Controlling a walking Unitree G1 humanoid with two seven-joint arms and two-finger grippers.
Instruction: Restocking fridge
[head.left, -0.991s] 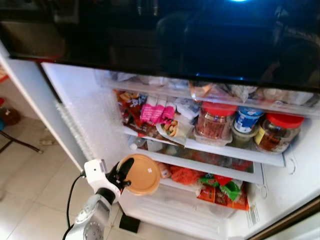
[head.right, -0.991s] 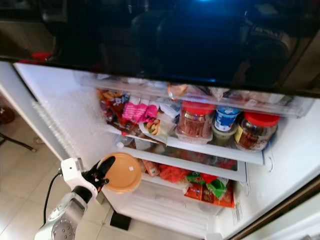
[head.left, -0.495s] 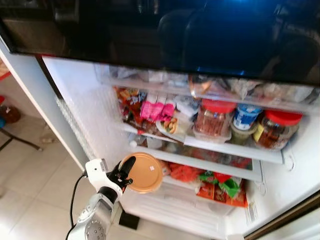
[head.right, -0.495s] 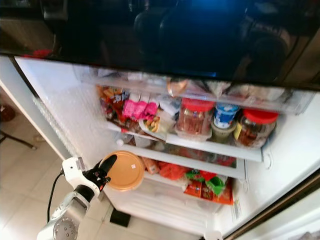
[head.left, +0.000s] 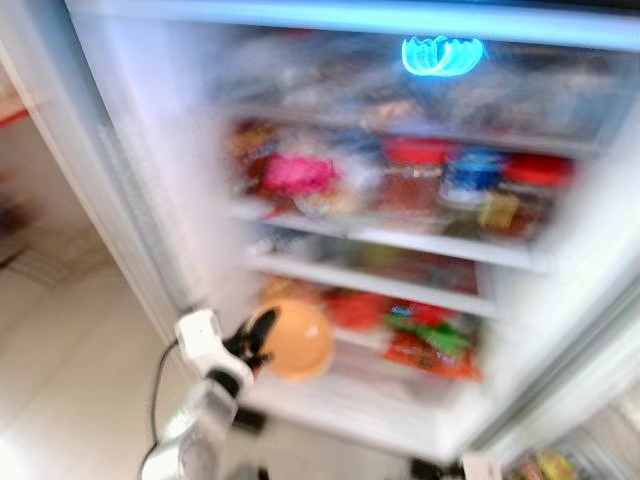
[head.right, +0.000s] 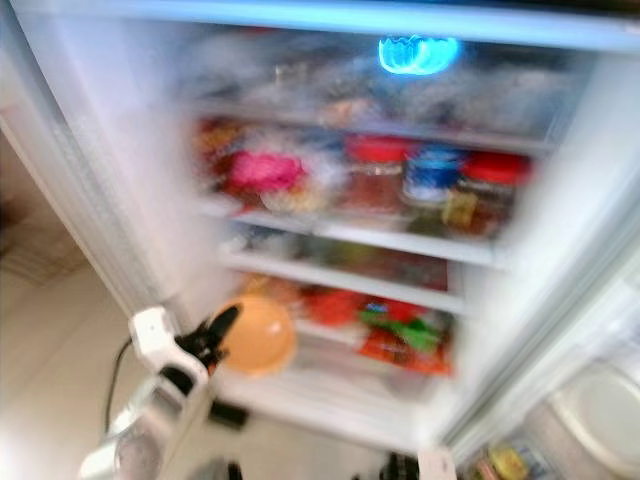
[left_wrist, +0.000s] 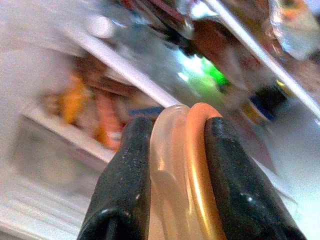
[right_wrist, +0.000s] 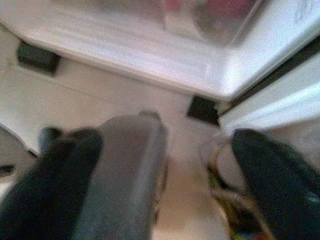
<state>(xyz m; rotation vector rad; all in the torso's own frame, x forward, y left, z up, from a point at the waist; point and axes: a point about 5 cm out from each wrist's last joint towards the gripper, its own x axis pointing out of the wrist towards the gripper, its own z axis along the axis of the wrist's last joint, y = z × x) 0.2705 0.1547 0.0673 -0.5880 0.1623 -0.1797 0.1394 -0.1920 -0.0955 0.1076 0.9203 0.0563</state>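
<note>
The left gripper (head.left: 255, 343) is clamped on a round container with an orange lid (head.left: 293, 340), its two black fingers (left_wrist: 125, 170) pressing the flat faces, one on the clear body and one on the lid. The disc stands on edge, with its rim running out past the fingertips and its broad face turned sideways to the jaws. Held this way, its thin dimension lies across the jaws and its wide dimension runs along them.

Just beyond the fingertips is the open fridge (head.left: 150, 230). The container sits in front of the lower shelf (head.left: 370, 285), near the fridge's left wall. Ahead of the jaws and a little to their right lie blurred orange and green packets (head.left: 425, 340). Above them, on the middle shelf (head.left: 400, 240), stand red-lidded jars (head.left: 415, 175) and a pink packet (head.left: 295, 172).

The coming move, as I judge it, turns on whether the on-edge disc must be tipped flat to slide into the gap under a shelf; the head views are too smeared to show a free spot.

The right gripper (right_wrist: 165, 165) hangs low over the floor by the fridge's base, fingers spread and holding nothing. The left arm is plainly nearer.
</note>
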